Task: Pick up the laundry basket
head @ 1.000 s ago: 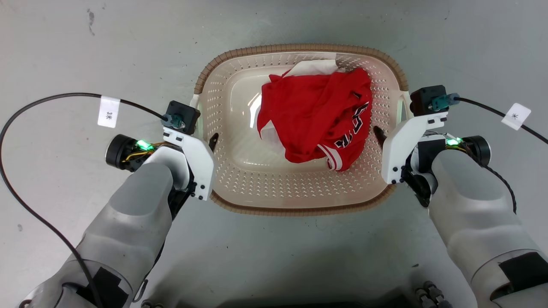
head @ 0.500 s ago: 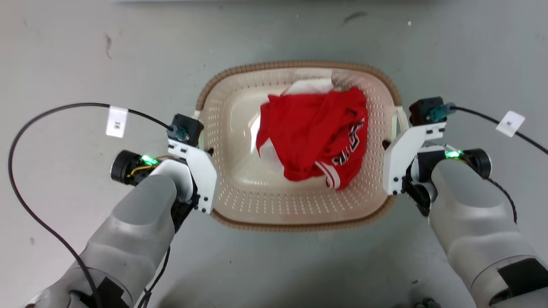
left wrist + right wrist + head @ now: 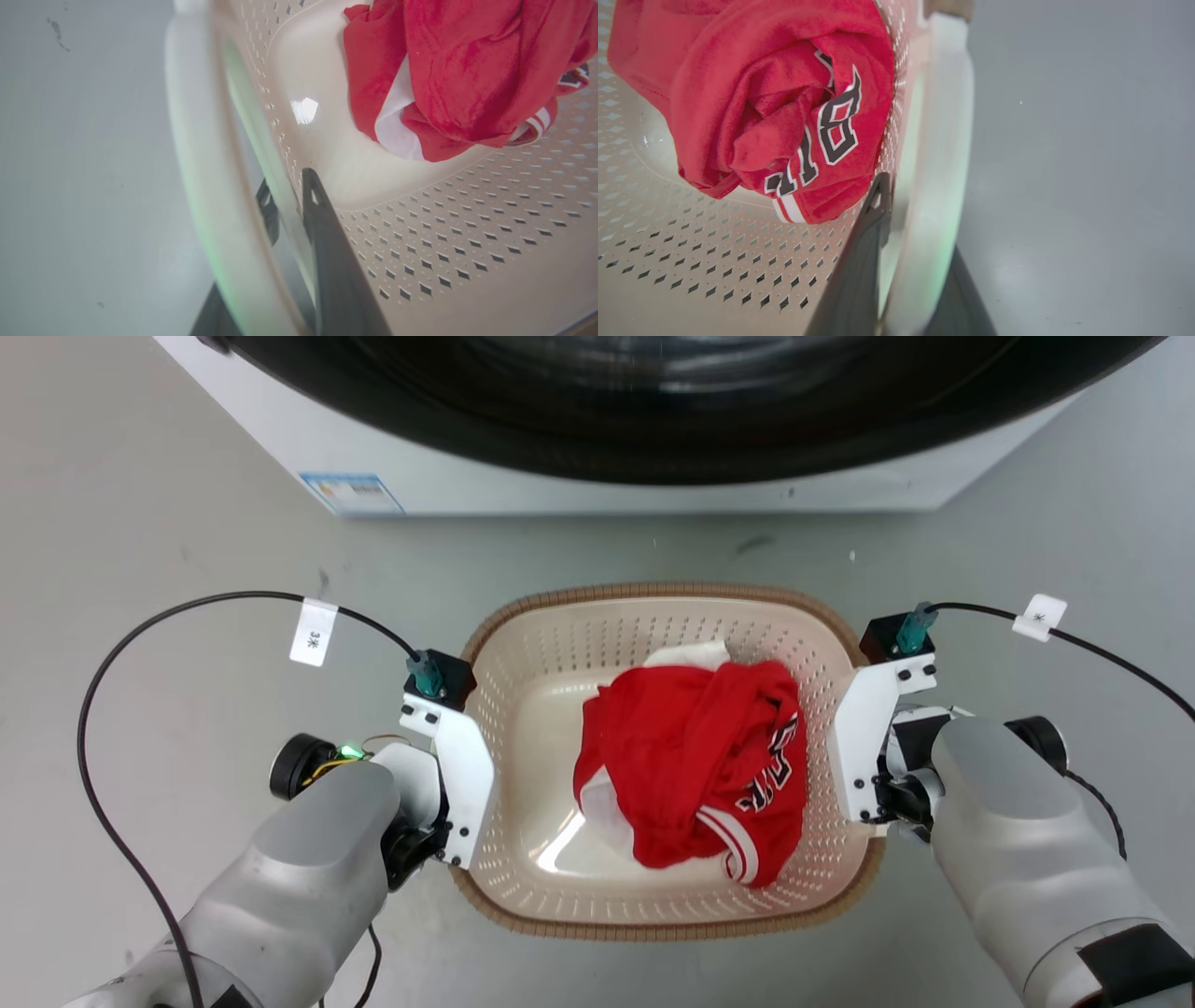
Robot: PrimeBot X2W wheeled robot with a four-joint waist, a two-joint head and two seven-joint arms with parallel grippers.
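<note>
The cream laundry basket (image 3: 653, 592), perforated with a brown woven-look rim, sits between my two arms in the head view. A red jersey (image 3: 691, 756) lies crumpled inside it. My left gripper (image 3: 470, 789) is shut on the basket's left wall. In the left wrist view (image 3: 286, 200) one dark finger is inside the wall and the other outside, behind the white loop handle (image 3: 196, 140). My right gripper (image 3: 847, 775) is shut on the right wall; in the right wrist view (image 3: 915, 233) its fingers straddle the wall and the white handle (image 3: 945, 140). White camera mounts hide the fingertips in the head view.
A white washing machine (image 3: 523, 481) with a dark round door stands just beyond the basket. Grey floor (image 3: 187, 523) lies on both sides. Black cables with white tags (image 3: 313, 633) arc from each wrist.
The head camera has swung up and the washing machine has come into view. Both grippers have stayed on the basket's sides, and their fingertips have slipped under the mounts.
</note>
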